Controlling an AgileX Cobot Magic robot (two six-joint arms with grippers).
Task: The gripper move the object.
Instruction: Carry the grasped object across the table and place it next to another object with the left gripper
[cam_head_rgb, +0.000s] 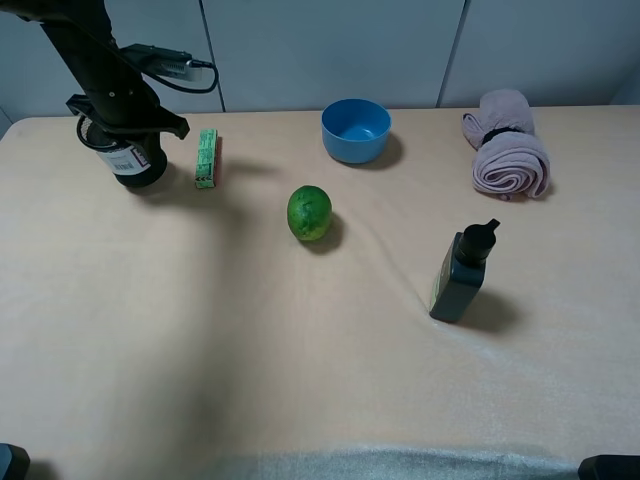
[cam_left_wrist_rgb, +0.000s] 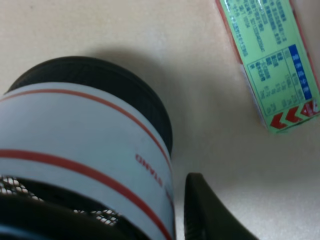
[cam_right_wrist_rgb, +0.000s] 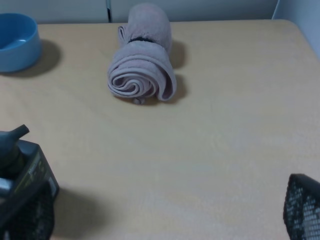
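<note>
The black wire-mesh pen cup (cam_head_rgb: 130, 160) with its white, red-edged label stands at the far back left of the table, its base at or just above the cloth. My left gripper (cam_head_rgb: 125, 120) sits over its top and is closed on it. In the left wrist view the cup (cam_left_wrist_rgb: 85, 135) fills the lower left of the frame, with one dark finger (cam_left_wrist_rgb: 210, 215) close against its outer wall. The other finger is hidden behind the cup. My right gripper (cam_right_wrist_rgb: 160, 220) is open and empty, raised at the front right, with only its mesh-patterned fingertips (cam_right_wrist_rgb: 302, 207) showing.
A green packet (cam_head_rgb: 207, 158) lies just right of the cup. A lime (cam_head_rgb: 309, 213), a blue bowl (cam_head_rgb: 356, 130), a rolled pink towel (cam_head_rgb: 510, 155) and a dark pump bottle (cam_head_rgb: 460, 275) are spread across the beige table (cam_head_rgb: 200, 350).
</note>
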